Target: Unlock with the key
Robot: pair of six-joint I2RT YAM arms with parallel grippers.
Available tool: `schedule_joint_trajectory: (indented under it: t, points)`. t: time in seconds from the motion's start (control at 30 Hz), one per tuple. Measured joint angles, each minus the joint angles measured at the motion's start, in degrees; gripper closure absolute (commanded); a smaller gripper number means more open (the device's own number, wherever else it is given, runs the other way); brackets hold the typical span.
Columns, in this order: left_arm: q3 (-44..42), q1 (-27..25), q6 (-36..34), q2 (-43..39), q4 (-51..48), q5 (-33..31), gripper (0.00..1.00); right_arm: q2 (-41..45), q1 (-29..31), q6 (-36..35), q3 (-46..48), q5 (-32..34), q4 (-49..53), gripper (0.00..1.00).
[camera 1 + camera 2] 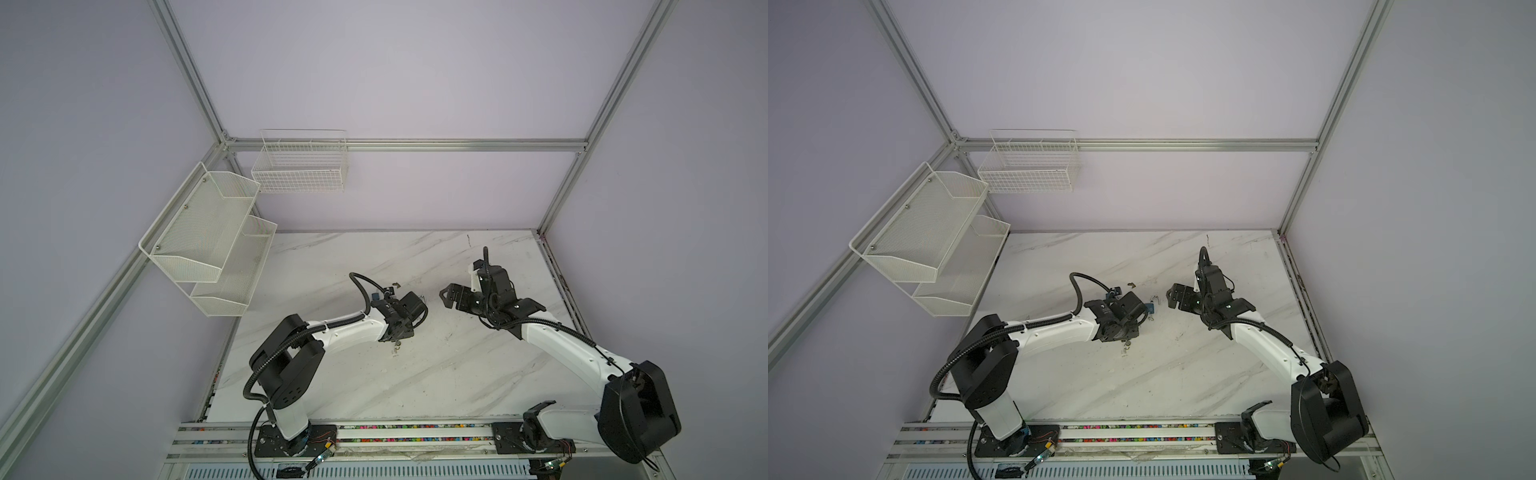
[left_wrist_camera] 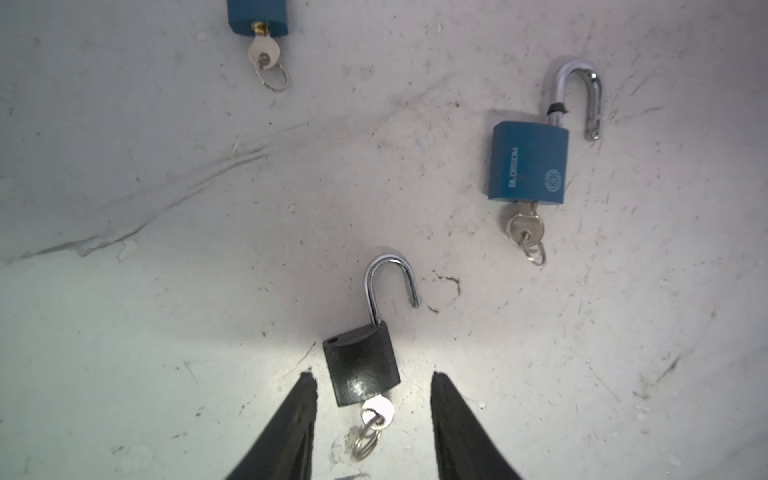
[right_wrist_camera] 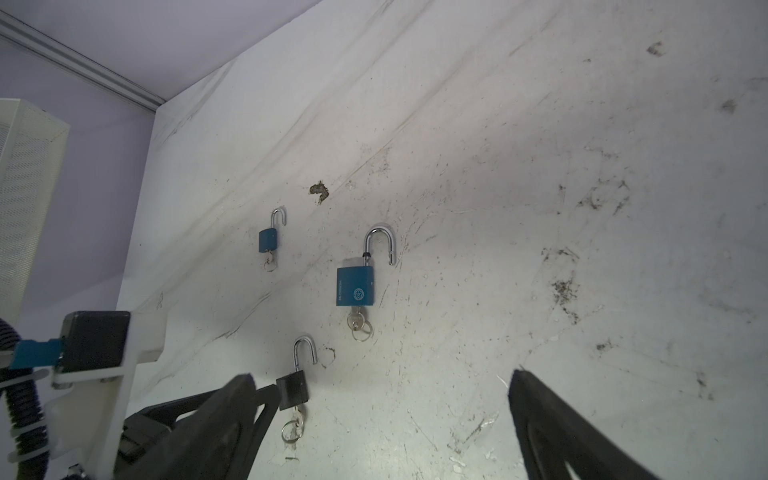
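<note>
We're looking at the small black padlock point(image 2: 361, 370), which is lying flat on the scuffed white marble-look table point(image 2: 166, 311). Its chrome shackle point(image 2: 388, 266) is sticking up unlatched and a silver key point(image 2: 379, 409) is sitting in its base. The left claw point(image 2: 374, 376) is hovering around it about half open, one black finger point(image 2: 299, 415) on each side of the body, not clamping anything. A bigger blue padlock point(image 2: 525, 162) and a little blue padlock point(image 2: 257, 16) are lying nearby, both keyed and popped open. The right claw point(image 3: 381, 375) is hanging wide open, gripping nothing.
</note>
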State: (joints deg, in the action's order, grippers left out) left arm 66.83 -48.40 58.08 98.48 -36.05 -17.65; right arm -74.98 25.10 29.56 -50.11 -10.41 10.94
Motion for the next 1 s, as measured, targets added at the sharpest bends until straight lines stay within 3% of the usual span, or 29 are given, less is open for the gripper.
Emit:
schedule_joint_trajectory:
  t: [0.1, 0.3, 0.4, 0.53, 0.73, 0.87, 1.0]
  points:
    - [-0.3, 0.8, -0.2, -3.4, 0.0, 0.9, 0.34, 0.2, -0.1, 0.0, -0.5, 0.3, 0.3, 0.03]
    - [-3.8, 5.0, -2.8, -19.0, 0.3, -2.4, 0.03, 2.3, -1.8, -1.5, -3.5, 2.9, 0.4, 0.03]
    - [-5.7, 10.6, -7.1, -29.3, 1.6, -8.7, 0.00, 2.8, -3.2, -3.2, -5.5, 8.4, -0.4, 0.03]
    - [-10.6, 23.0, -15.9, -37.6, 5.6, -18.7, 0.00, 2.1, -4.9, -5.5, -5.5, 20.3, -5.4, 0.03]
    - [-22.9, 39.7, -29.5, -33.9, 20.4, -24.5, 0.00, -3.8, -7.0, -10.6, 0.0, 35.3, -21.4, 0.03]
    - [-32.6, 43.5, -39.5, -28.4, 37.4, -23.2, 0.00, -12.2, -9.6, -16.4, 4.7, 41.3, -34.1, 0.03]
    - [-42.8, 44.4, -47.3, -22.7, 58.6, -18.4, 0.00, -18.8, -14.4, -20.6, 11.3, 41.4, -46.6, 0.03]
